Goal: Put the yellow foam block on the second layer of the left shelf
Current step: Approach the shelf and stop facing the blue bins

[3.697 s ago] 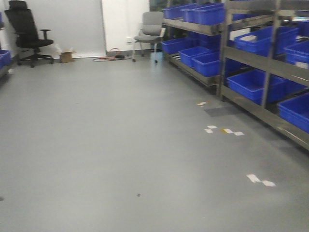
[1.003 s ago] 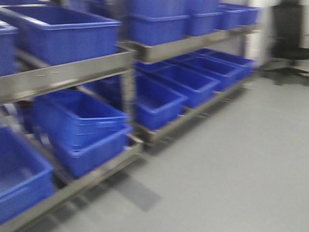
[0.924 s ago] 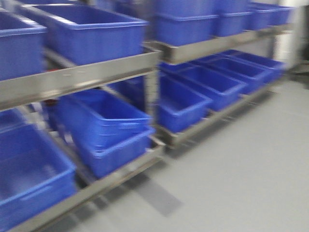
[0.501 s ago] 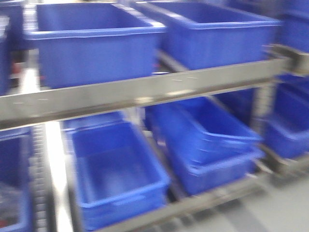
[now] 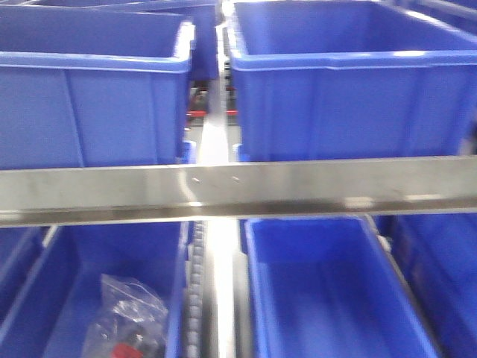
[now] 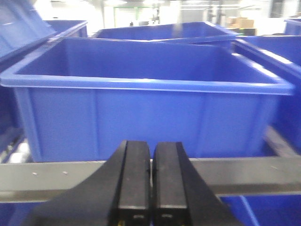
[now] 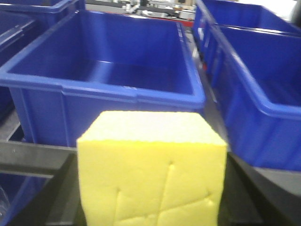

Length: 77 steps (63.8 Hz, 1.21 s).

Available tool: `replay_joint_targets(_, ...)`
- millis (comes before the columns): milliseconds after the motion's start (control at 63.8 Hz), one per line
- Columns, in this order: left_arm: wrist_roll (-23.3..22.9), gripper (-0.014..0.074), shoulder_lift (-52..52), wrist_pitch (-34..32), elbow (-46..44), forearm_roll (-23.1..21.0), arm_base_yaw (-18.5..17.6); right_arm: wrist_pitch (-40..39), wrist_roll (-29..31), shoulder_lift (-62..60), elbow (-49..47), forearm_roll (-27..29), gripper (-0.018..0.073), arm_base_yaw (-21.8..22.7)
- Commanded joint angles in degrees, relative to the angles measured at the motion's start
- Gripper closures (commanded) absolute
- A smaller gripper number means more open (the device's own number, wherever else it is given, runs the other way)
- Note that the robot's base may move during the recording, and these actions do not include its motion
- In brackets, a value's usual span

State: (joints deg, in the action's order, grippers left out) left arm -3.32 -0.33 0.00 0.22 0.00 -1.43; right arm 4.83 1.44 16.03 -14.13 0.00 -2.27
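The yellow foam block [image 7: 150,174] fills the lower middle of the right wrist view. My right gripper [image 7: 151,197] is shut on it, and its black fingers [image 7: 240,193] show at both sides of the block. An empty blue bin [image 7: 108,70] on the shelf lies just beyond the block. In the left wrist view my left gripper [image 6: 151,188] is shut with its two pads pressed together and nothing between them. It points at the shelf's steel rail [image 6: 47,174] and a blue bin [image 6: 141,94] above it. Neither gripper shows in the front view.
The steel shelf rail [image 5: 238,186] crosses the front view. Two blue bins [image 5: 89,97] [image 5: 350,82] stand side by side above it. Below it are more bins [image 5: 328,291], one holding a clear plastic bag [image 5: 127,321]. Another blue bin [image 7: 258,84] stands to the right.
The front view has swung from open floor to the shelf and closed in. The bins now stand square on and close, where half a second ago they were seen at an angle.
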Motion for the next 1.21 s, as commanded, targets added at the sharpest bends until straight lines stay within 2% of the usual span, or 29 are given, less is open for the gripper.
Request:
replay_joint_targets(0, -0.2, 0.0472, -1.1, -4.6, 1.5, -0.3, 0.0, -5.2, 0.5, 0.4, -1.8, -0.4, 0.0095, 0.3)
replay_joint_targets(1190, -0.2, 0.0472, -1.1, -4.6, 1.5, -0.3, 0.0, -5.2, 0.5, 0.4, -1.8, -0.4, 0.0095, 0.3)
